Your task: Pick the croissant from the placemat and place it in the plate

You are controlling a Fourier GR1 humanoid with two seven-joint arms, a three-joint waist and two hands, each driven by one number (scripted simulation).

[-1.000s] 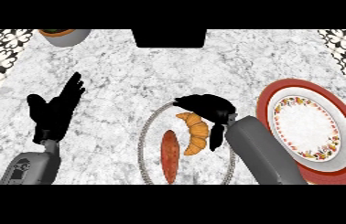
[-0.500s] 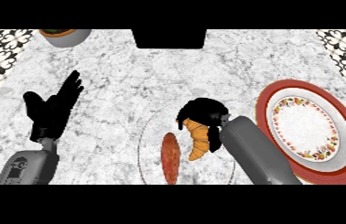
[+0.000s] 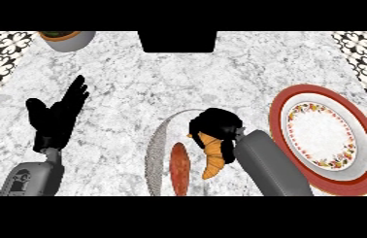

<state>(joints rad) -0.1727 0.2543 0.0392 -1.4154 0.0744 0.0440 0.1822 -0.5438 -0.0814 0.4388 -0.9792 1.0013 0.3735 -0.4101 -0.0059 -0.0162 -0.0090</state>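
Curling over the golden curved croissant [image 3: 210,157] on the grey oval placemat [image 3: 156,149], your right hand [image 3: 217,126] clamps its top end, ready to lift toward the red-rimmed floral plate [image 3: 315,135]; left hand [image 3: 57,118] rests open.

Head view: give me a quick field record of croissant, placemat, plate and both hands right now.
croissant: on the placemat, top end under the right robot hand
placemat: grey, also holds a sweet potato
plate: right of the placemat, red rim, nothing on it
right robot hand: fingers curled over the croissant's top end
left robot hand: open, resting at left, fingers up
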